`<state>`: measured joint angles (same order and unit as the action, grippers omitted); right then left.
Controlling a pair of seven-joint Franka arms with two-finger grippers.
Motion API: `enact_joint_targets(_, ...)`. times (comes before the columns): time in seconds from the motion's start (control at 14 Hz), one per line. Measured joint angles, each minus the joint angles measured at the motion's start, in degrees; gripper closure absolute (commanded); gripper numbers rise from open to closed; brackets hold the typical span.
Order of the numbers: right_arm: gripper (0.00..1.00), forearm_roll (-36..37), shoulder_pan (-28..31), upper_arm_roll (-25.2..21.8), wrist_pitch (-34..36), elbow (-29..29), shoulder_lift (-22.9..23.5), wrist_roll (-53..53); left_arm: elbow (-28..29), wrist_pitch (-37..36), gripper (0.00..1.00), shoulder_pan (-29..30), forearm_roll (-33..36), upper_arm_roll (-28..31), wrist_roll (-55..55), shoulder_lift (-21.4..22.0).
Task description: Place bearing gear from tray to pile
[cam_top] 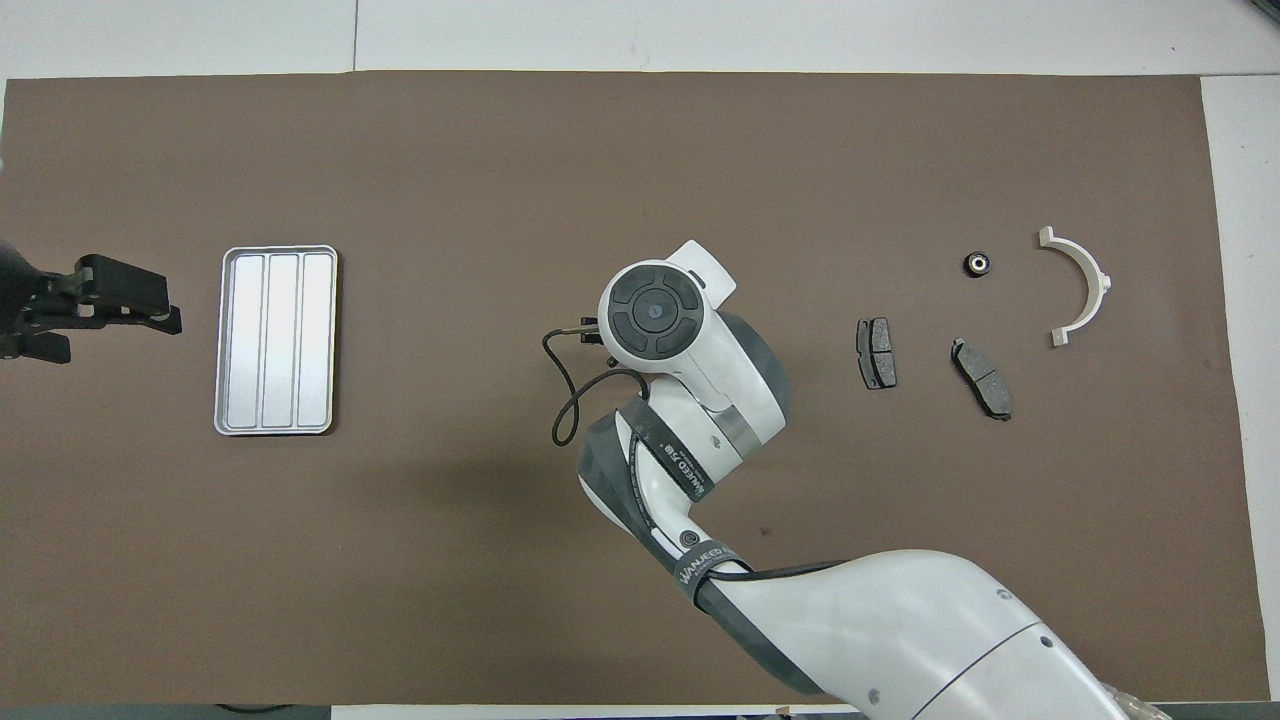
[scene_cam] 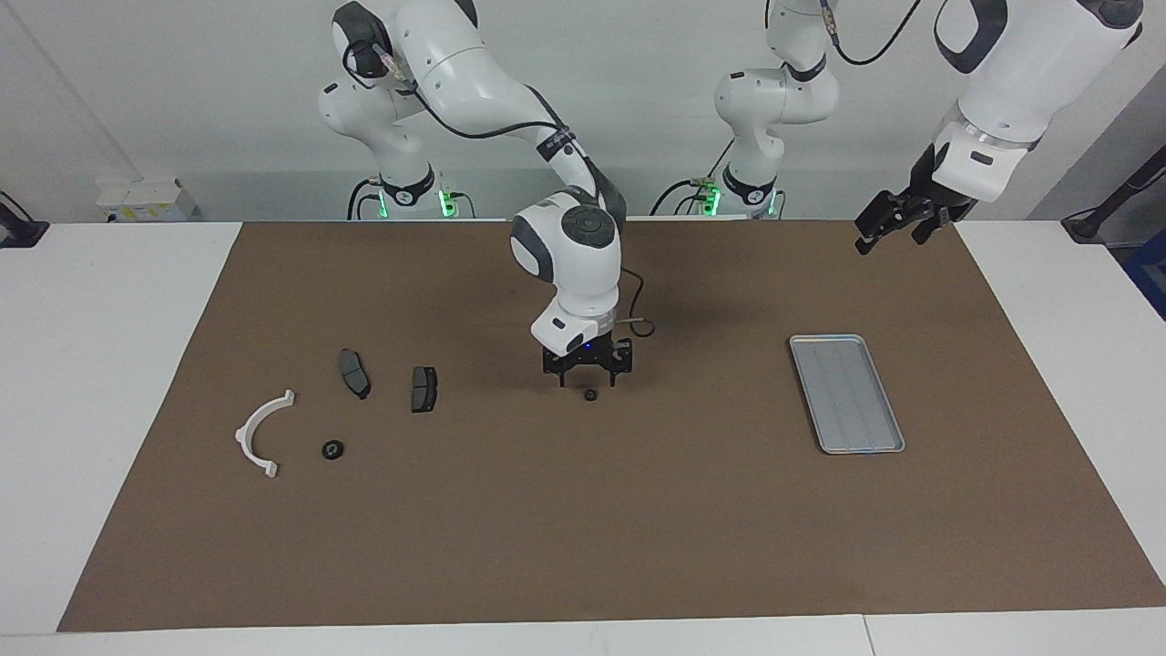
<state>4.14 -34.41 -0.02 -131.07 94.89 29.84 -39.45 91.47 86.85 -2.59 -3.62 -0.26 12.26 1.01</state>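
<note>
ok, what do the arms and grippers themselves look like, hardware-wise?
Both arms have glossy white shells with dark grey joint caps and bands. The right arm carries a round dark cap with button-like segments, a black strap with white lettering, and a loose black cable looping off its wrist. The right gripper and left gripper are black two-finger units. Green lights glow at both bases.
</note>
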Motion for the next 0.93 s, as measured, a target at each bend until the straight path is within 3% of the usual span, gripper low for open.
enact_joint_targets(0.93, 0.08, 0.0, 0.33, 0.01, -2.43, -0.1, 1.68, 0.1, 0.45, -0.35, 0.0, 0.91, 1.37, -0.72, -3.86, 0.0)
